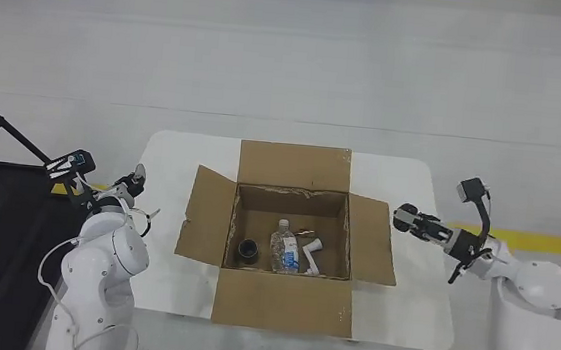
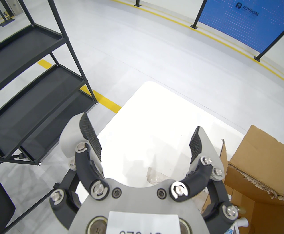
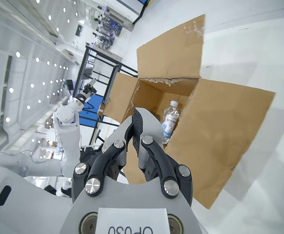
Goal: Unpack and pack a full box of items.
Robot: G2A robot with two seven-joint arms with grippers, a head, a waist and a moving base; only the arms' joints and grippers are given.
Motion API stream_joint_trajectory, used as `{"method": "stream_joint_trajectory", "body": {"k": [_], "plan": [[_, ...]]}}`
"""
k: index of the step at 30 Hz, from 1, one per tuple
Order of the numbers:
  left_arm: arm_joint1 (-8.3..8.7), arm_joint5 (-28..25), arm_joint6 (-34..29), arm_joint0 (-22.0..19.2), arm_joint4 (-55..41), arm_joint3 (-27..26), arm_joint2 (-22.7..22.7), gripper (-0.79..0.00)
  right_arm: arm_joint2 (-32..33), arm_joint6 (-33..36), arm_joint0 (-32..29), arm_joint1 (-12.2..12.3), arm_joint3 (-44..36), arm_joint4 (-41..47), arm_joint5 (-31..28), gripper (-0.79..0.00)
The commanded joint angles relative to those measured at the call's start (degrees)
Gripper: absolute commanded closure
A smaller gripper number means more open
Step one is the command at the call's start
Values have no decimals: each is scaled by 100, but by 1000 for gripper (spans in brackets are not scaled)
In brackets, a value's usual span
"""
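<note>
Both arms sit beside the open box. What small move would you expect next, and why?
Probably the right pincer should open: it is shut on nothing, and it points at the water bottle lying in the box.

A white table (image 1: 400, 190) with rounded corners carries 1 open cardboard box (image 1: 294, 166), which stands upright near the table's middle. All 4 of its flaps are folded outward. The near flap reaches almost to the table's near edge. A small scrap of clear plastic (image 2: 156, 176) lies on the tabletop just beside the box's left side.
</note>
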Motion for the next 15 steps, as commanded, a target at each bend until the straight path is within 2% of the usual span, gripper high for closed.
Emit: {"method": "stream_joint_trajectory", "body": {"k": [1,2,3,4,7,9,11,15], "plan": [[0,0,0,0,0,0,0,-785,263,107,-7,63,447,252,-64,-360],[0,0,0,0,0,0,0,-785,385,132,-4,103,673,253,-120,-406],[0,0,0,0,0,0,0,-785,521,121,-2,153,1005,237,-184,-489],[0,0,0,0,0,0,0,-785,560,133,1,174,1178,239,-206,-517],[0,0,0,0,0,0,0,-785,625,204,84,250,1938,348,-350,-493],[0,0,0,0,0,0,0,-785,550,447,225,277,2534,719,-402,-486],[0,0,0,0,0,0,0,-785,387,439,310,298,2782,690,-411,-474],[0,0,0,0,0,0,0,-785,-175,335,511,316,3183,643,-515,-394]]}}
